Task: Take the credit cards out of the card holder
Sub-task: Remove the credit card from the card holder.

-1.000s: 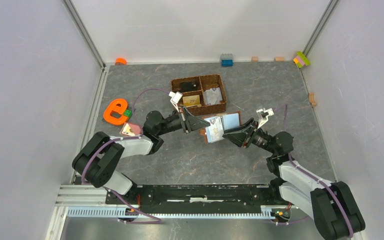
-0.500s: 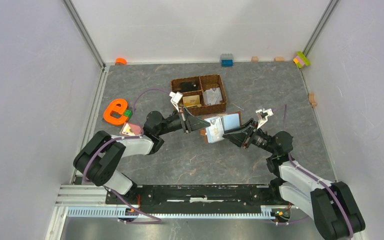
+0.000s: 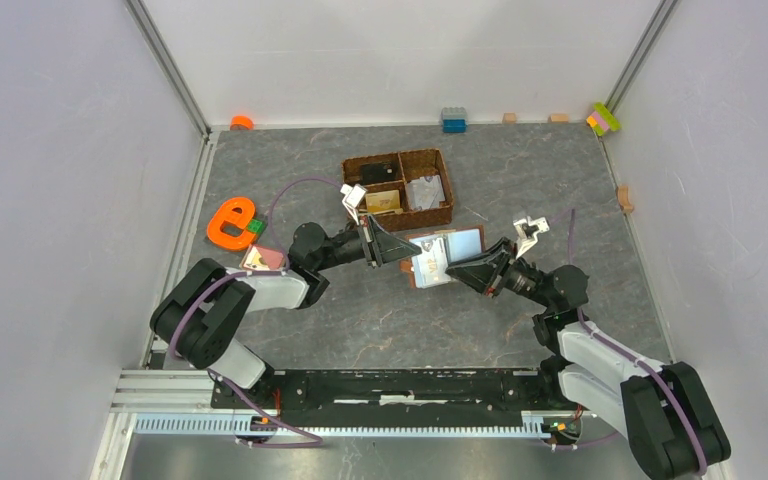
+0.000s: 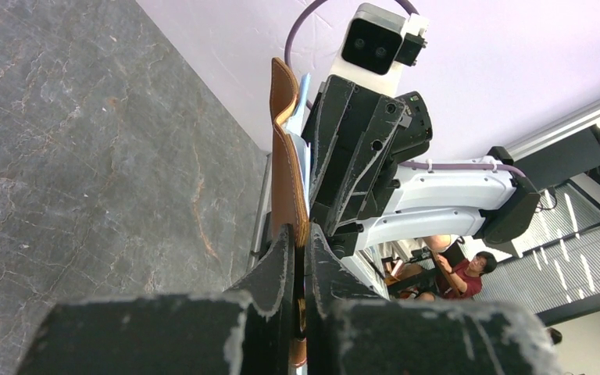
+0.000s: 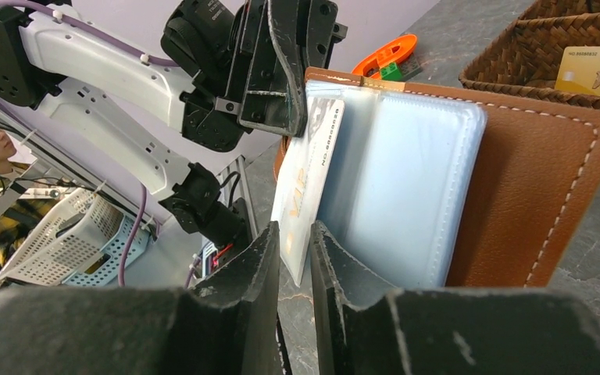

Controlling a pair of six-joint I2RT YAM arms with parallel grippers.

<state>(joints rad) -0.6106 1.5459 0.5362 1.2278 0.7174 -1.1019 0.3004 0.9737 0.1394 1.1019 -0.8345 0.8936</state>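
Note:
The card holder (image 3: 463, 243) is an open brown wallet with a pale grey-blue inside (image 5: 406, 187), held up between the two arms. My left gripper (image 3: 407, 248) is shut on its brown flap edge (image 4: 285, 148), seen edge-on in the left wrist view. A white credit card (image 5: 308, 187) sticks out of a pocket at an angle. My right gripper (image 5: 294, 230) is slightly open around that card's lower corner; it also shows in the top view (image 3: 447, 268). A gold-tan card (image 3: 383, 201) and pale grey-white cards (image 3: 425, 190) lie in the basket.
The brown woven compartment basket (image 3: 445, 205) stands just behind the wallet. An orange plastic piece (image 3: 230, 222) and a small pink item (image 3: 260, 258) lie at the left. Toy blocks (image 3: 453, 120) line the back wall, and more (image 3: 603, 118) sit at the right corner.
Almost nothing has moved. My left gripper keeps its hold, my right one has narrowed its opening, and the wallet and card have shifted only very slightly to the right.

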